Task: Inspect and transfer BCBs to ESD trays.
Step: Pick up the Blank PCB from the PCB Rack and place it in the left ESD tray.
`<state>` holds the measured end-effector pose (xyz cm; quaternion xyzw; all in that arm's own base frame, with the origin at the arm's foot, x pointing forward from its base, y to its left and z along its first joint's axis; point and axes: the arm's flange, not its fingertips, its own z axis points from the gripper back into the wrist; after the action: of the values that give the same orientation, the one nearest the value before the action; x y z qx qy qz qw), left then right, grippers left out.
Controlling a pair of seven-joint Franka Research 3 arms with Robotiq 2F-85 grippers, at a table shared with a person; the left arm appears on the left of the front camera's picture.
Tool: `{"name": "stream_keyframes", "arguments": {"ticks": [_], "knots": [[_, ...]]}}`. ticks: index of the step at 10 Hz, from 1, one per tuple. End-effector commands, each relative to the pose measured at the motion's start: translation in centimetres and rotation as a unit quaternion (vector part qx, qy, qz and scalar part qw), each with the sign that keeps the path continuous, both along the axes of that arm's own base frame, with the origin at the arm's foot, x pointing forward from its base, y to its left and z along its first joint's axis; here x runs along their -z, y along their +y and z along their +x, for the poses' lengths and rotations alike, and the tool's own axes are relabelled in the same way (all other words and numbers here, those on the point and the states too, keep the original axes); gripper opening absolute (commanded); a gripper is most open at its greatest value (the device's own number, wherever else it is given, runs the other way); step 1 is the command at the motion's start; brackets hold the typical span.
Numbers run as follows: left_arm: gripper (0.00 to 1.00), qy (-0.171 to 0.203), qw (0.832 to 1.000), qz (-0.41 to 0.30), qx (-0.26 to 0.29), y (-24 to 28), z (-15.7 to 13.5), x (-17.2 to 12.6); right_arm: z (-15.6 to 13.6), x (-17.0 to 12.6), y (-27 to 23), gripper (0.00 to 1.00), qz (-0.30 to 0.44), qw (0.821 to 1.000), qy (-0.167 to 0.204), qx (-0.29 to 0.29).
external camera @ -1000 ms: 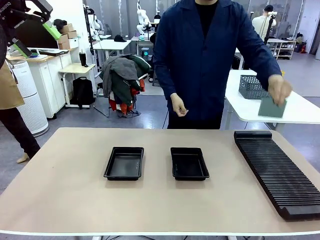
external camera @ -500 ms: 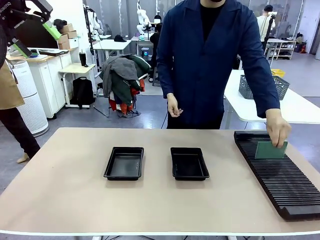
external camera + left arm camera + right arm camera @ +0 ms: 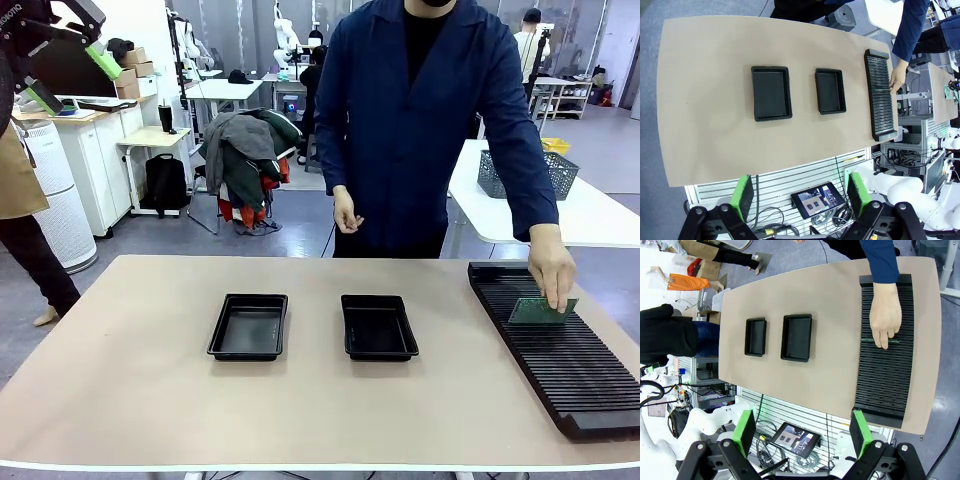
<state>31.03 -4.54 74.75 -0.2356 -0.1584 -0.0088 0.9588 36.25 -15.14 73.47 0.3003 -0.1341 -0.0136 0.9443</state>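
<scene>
Likely light, stiff and fragile, the circuit board [image 3: 533, 313] on the right rack [image 3: 570, 370] wants an edge grip; left hand [image 3: 801, 192] and right hand [image 3: 802, 432] gape empty.

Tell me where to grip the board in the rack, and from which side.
Probably its free top edge, from above, one finger on each face. The board seems to stand on edge in a slot of the rack, so its lower edge is buried. The person's hand is on it now.
</scene>
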Motion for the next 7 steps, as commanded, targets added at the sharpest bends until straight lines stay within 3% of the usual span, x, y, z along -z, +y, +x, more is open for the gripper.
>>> {"name": "stream_keyframes", "arguments": {"ticks": [1,7], "knots": [[1.00,0.002,1.000,-0.004,0.000,0.12,0.02,0.13,0.01,0.04,0.00,1.00,0.000,1.000,0.000,0.000],[1.00,0.002,1.000,-0.004,0.000,0.12,0.02,0.13,0.01,0.04,0.00,1.00,0.000,1.000,0.000,0.000]]}}
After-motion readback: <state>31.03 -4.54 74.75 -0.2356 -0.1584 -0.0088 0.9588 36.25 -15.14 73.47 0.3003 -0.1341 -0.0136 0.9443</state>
